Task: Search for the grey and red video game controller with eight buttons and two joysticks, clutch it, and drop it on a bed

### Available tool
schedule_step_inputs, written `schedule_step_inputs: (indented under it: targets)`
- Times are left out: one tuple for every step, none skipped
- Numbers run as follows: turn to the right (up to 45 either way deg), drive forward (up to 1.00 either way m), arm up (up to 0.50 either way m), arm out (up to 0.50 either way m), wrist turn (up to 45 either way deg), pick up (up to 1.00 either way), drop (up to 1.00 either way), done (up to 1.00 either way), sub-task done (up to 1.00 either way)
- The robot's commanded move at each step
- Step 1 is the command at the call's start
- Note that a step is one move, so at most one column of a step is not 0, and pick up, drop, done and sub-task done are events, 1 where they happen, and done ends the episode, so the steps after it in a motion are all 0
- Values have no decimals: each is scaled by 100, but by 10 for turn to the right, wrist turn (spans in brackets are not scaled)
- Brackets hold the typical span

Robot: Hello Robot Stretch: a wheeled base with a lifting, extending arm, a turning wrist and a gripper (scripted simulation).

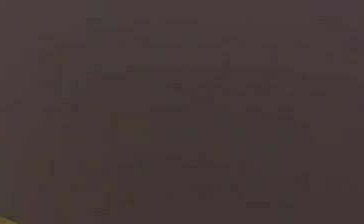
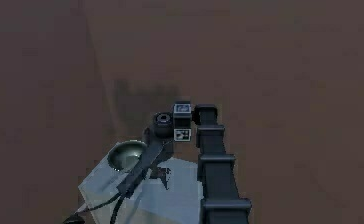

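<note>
Arm [image 2: 218, 165] is reaching up right of centre in the arm side view. Gripper [image 2: 133, 178] is sitting over a pale box [image 2: 96, 186] carrying a round grey dish [image 2: 126, 155]. Can't tell the finger state, whether it's holding anything, or where the controller is.

A pale stand [image 2: 96, 188] bears a round dish [image 2: 128, 155].

A plain grey-brown surface [image 1: 190, 100] lies ahead, a dim brown expanse [image 2: 290, 60] alongside.
</note>
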Motion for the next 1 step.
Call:
schedule_step_inputs:
  targets:
    - [0,0,0,0,450,0,0,0,0]
